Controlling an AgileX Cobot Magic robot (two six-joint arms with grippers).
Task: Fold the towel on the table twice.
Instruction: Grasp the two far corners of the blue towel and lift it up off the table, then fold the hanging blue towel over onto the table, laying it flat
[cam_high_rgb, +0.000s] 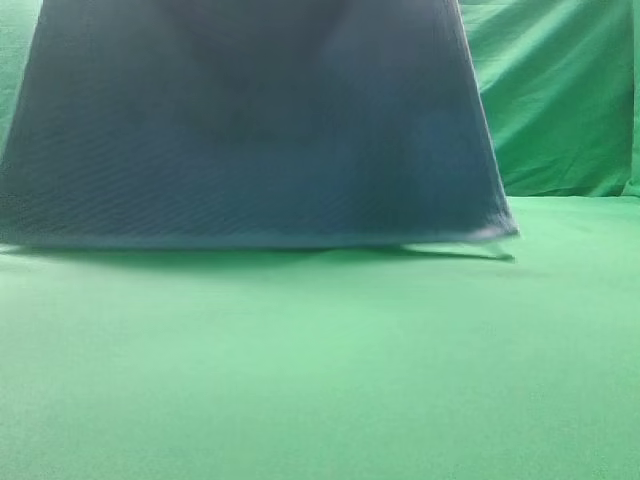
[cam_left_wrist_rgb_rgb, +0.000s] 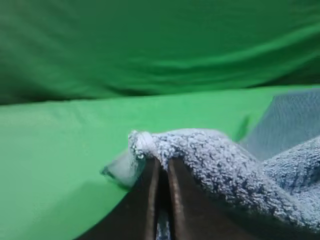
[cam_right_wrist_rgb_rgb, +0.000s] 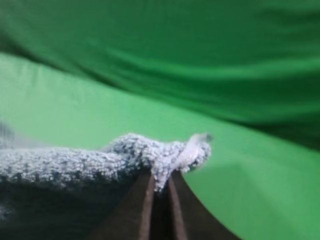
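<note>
towel (cam_high_rgb: 250, 130) top cropped, hem blurred

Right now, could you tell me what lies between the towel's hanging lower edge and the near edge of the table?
Only bare green table; the exterior high view shows nothing lying below the towel.

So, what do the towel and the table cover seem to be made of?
The towel looks like soft blue-grey terry or waffle cloth, probably cotton: its surface is bumpy and looped, with a pale hem. The table cover seems smooth matte green fabric, showing no shine.

Even, soft light; towel (cam_high_rgb: 250, 130) edge motion-blurred, thin shadow beneath (both wrist views soft-focused, backdrop (cam_left_wrist_rgb_rgb: 160, 45) smeared).
</note>
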